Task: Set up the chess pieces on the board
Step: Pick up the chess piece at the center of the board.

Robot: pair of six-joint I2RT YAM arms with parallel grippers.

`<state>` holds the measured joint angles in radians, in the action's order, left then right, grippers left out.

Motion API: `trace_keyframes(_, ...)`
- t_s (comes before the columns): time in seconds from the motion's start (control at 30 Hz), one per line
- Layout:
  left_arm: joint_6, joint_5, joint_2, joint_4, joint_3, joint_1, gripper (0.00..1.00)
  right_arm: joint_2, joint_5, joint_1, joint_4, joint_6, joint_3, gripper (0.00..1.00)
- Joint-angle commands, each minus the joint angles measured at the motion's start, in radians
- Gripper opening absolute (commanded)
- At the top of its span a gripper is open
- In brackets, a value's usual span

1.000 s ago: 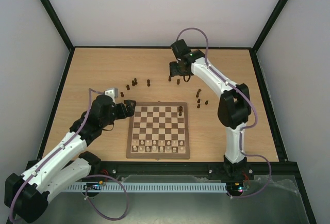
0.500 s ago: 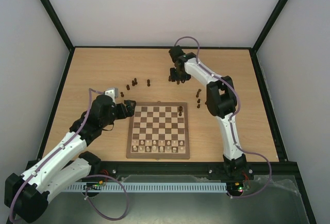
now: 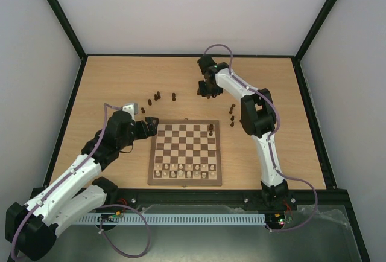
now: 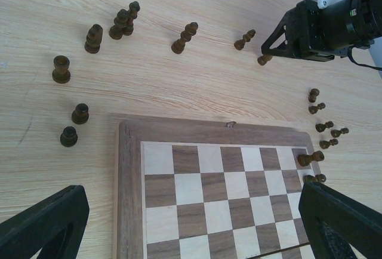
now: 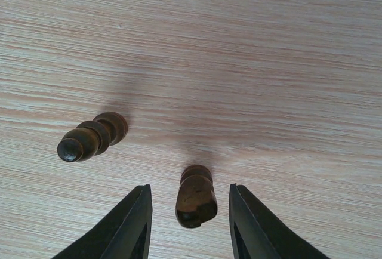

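Beyond the far edge of the board [image 4: 128, 187], out on the bare worktop [image 3: 108, 75], the right pincer [image 3: 207, 90] hangs low over one small dark chessman [image 5: 196, 196]. Its fingers [image 5: 134, 226] stand on either side of the piece with a strip of wood grain showing in each gap, so the pincer is apart and not yet clamped. That straddle looks chosen so that closing would catch the piece squarely by its body. A neighbouring piece [image 5: 89, 138] stands just outside the left finger, and the approach seems set to leave it alone.

The right arm reaches well forward and to its left, elbow lifted and wrist tipped down at the worktop.

The left arm stretches out from the near left corner. The left pincer [image 3: 151, 126] is spread wide and empty beside the board's far left corner, probably kept there so the squares stay free.

Most of the dark chessmen [image 4: 122, 21] are scattered loose past the board. A couple of them [image 3: 211, 130] stand at its far right corner. The pale set [image 3: 184, 170] lines the near rows.
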<state>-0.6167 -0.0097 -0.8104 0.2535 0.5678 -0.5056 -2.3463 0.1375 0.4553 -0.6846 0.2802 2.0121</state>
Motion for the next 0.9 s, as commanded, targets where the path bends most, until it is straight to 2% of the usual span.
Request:
trace_keyframes(0.0, 0.006, -0.015, -0.003, -0.002, 0.012, -0.004, 0.99, -0.019, -0.006, -0.006, -0.05, -0.009, 0.008, 0.37)
trace_keyframes(0.17, 0.006, -0.018, -0.004, -0.005, 0.01, -0.004, 1.0, -0.024, 0.004, -0.007, -0.051, -0.01, 0.004, 0.34)
trace_keyframes(0.63, 0.006, -0.025, -0.01, -0.011, 0.007, -0.004, 1.0, -0.013, 0.018, -0.009, -0.068, -0.007, 0.005, 0.15)
trace_keyframes(0.87, 0.006, -0.023, -0.044, -0.019, 0.019, -0.004, 1.0, 0.122, 0.033, -0.008, -0.053, 0.0, -0.089, 0.14)
